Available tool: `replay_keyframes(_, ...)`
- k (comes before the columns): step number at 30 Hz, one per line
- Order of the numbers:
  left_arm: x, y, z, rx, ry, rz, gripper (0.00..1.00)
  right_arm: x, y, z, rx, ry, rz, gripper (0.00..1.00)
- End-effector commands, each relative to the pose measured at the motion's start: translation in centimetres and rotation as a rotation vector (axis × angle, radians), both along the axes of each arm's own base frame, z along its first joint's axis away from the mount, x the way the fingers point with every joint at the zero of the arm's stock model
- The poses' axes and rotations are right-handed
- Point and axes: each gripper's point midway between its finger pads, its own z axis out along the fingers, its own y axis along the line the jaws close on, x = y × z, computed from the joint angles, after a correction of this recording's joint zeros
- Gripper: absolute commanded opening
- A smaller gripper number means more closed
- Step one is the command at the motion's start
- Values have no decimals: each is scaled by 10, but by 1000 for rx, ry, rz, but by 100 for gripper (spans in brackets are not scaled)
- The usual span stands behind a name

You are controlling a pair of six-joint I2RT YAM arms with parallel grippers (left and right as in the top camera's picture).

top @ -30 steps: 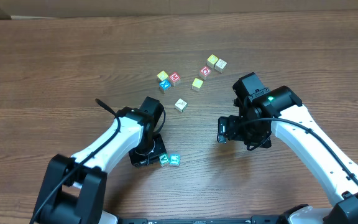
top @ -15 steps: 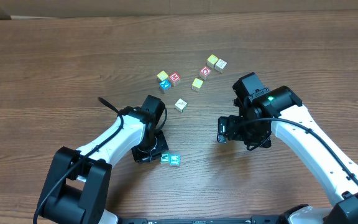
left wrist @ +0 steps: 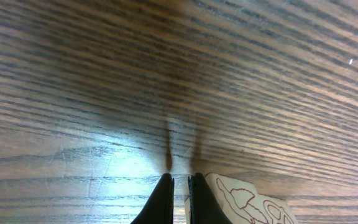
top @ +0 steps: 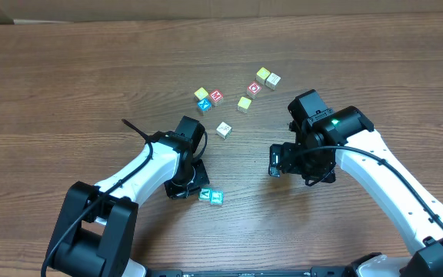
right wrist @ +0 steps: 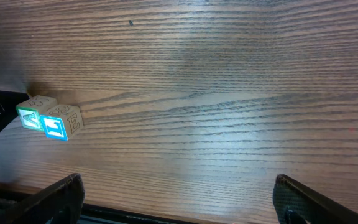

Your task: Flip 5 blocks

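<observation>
The left fingers (left wrist: 161, 199) are pressed together with nothing between them, their tips low over the worktop (top: 68, 77) and just beside a pale block face (left wrist: 247, 200) that carries a dark red line drawing. The right fingers (right wrist: 55, 198) stand spread wide, hold nothing and hover well to the side of a teal block (right wrist: 30, 116) and a blue block (right wrist: 56, 126). These two blocks touch each other next to the left arm. Set apart from the rest, this pair looks like the work in hand, perhaps one or two flips done. The white block (top: 223, 129) and the scattered group beyond it, including a red block (top: 216, 96), appear untouched, so most of the five flips seem left. How many are done cannot be told. As for writing, an E shows on the blue block's side, the red block's top looks like an M, and the other letters are too small to read.
</observation>
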Motion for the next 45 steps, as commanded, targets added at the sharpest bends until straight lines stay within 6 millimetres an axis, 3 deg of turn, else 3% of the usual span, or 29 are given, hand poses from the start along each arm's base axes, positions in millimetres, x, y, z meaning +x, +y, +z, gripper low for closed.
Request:
replay_keyframes(1, -4, 6, -4, 17, 16, -14, 4, 0, 0, 0, -4, -7, 8, 98)
replay_keyframes(10, 24, 13, -5, 2, -78, 36, 4, 0, 1, 0, -3, -10, 7, 98)
replay_keyframes(19, 40, -17, 0, -116, -154, -31, 4, 0, 1, 0, -3, -10, 7, 98)
replay_keyframes(34, 32, -30, 3, -189, -119, -55, 4, 0, 0, 0, -3, -9, 7, 98)
replay_keyframes(45, 24, -27, 2, -179, -88, -67, 4, 0, 0, 0, -3, -9, 7, 98)
